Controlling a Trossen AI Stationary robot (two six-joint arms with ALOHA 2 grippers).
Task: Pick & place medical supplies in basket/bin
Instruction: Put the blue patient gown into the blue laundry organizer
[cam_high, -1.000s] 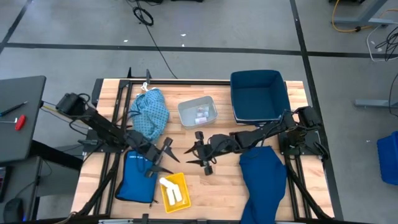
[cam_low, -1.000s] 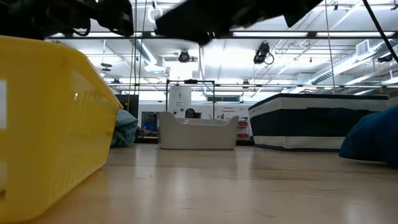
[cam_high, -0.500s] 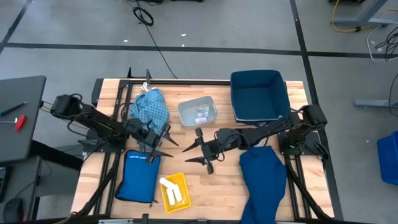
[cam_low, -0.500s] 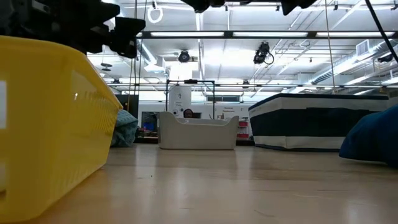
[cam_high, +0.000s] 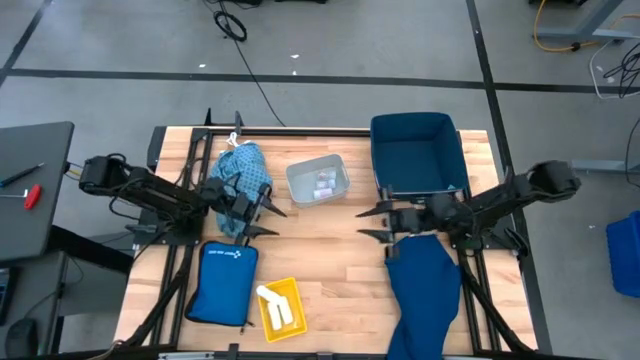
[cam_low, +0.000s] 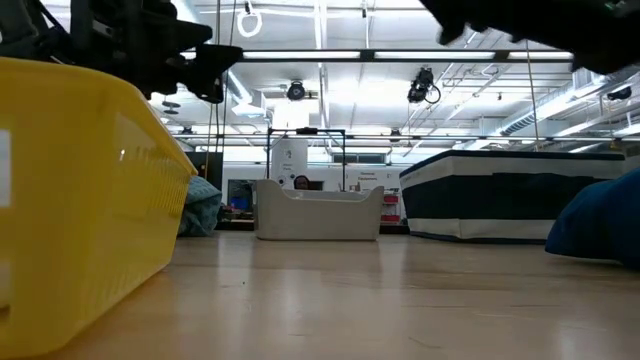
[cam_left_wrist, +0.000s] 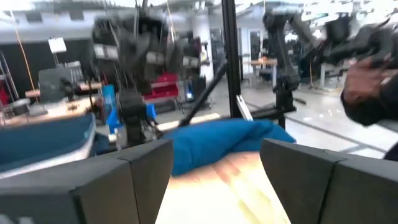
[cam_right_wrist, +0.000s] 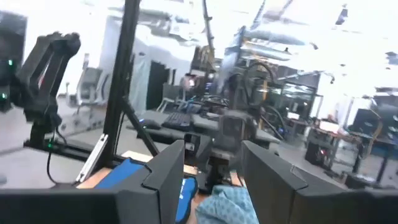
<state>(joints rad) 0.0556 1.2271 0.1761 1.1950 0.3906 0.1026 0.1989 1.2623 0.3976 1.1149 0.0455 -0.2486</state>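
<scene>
My left gripper hangs open above the table beside the light blue patterned cloth, which lies bunched at the far left, and it holds nothing. My right gripper is open and empty too, above the far end of the large navy cloth that lies at the near right. White rolls lie in a yellow tray. Small vials sit in the grey bin. The right wrist view shows the patterned cloth between its parted fingers; the left wrist view shows the navy cloth.
A deep navy basket stands at the far right. A flat bright blue pouch lies near left beside the yellow tray. Bare wood lies between the two grippers. In the low view the yellow tray fills the left foreground.
My right gripper has drawn back from the table's middle toward the right edge, tipping its fingers upward. My left gripper has swung from above the blue pouch toward the far edge, ending beside the patterned cloth. Nothing on the table has moved.
</scene>
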